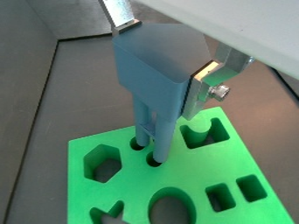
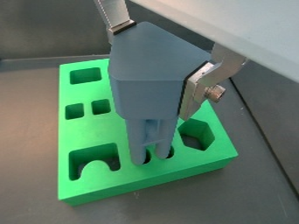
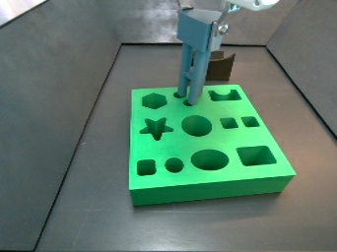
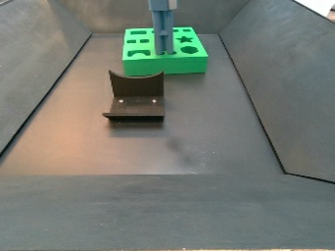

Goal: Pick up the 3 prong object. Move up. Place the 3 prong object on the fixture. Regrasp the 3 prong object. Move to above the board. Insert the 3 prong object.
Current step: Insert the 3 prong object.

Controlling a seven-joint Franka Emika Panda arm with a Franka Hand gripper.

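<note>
The gripper (image 2: 158,66) pinches the blue 3 prong object (image 2: 152,83) upright over the green board (image 3: 263,167). Its prongs are just off the board's holes. The fixture (image 4: 135,96) stands apart from the board

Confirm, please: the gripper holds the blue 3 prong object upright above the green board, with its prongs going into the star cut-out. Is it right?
Not the star. The gripper holds the 3 prong object upright over the board, but the wrist views show its prongs just off the small round holes near the hexagon cut-out; the star cut-out is empty.
</note>
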